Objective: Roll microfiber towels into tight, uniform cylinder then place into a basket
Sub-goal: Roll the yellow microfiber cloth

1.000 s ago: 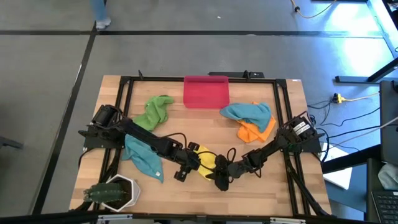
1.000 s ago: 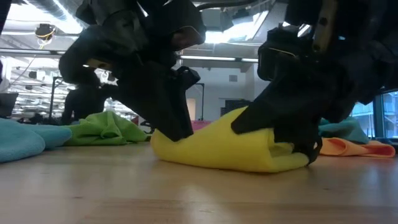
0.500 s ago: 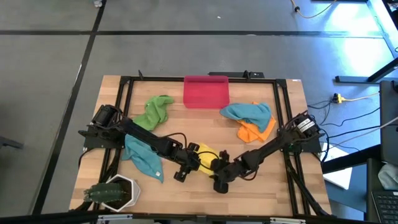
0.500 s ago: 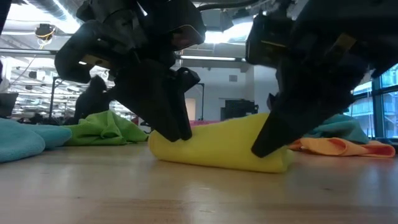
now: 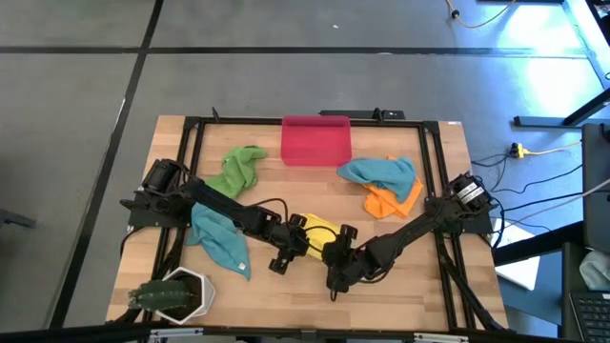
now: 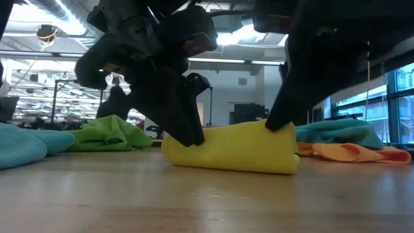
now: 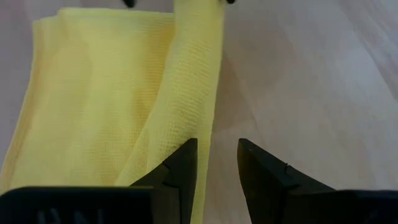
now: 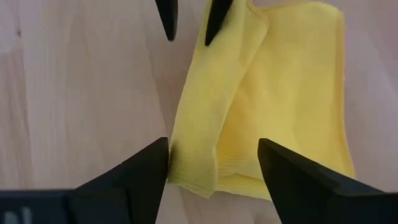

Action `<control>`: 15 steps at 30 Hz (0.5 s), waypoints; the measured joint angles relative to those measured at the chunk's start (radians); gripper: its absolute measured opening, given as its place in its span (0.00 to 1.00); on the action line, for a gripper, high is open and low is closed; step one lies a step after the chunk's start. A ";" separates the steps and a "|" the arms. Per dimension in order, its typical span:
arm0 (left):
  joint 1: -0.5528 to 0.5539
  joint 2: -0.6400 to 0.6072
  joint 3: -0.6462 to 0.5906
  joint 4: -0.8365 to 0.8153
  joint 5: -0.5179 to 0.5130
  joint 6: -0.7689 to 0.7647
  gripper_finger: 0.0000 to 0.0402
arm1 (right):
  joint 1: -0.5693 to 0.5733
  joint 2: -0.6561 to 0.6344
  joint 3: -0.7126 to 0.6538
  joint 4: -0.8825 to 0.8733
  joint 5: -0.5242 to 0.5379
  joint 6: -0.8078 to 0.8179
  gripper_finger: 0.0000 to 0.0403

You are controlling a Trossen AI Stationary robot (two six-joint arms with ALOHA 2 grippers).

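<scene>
Wooden tabletop (image 5: 400, 286) carries a half-rolled yellow towel (image 5: 319, 236) at its front middle, well short of the red-pink basket (image 5: 315, 139) at the far edge. Left gripper (image 7: 214, 163) stands narrowly parted beside the roll's edge, gripping nothing; right gripper (image 8: 211, 165) straddles the opposite end, jaws spread wide.

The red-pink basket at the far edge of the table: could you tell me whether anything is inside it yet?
From above, the basket shows only its own red-pink floor; no towel lies inside. The yellow towel is on the table between the two grippers. In the low view the basket is mostly hidden.
</scene>
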 joint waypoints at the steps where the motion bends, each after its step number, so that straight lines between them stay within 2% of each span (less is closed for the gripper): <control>1: 0.005 0.000 0.000 0.000 0.000 0.000 0.26 | 0.002 0.000 0.000 -0.002 0.014 0.003 0.59; 12: 0.043 0.000 0.000 0.001 0.027 0.001 0.26 | 0.024 -0.001 -0.047 -0.004 0.222 0.113 0.44; 15: 0.042 0.000 0.000 0.002 0.027 0.009 0.26 | 0.024 -0.001 -0.076 0.009 0.235 0.154 0.39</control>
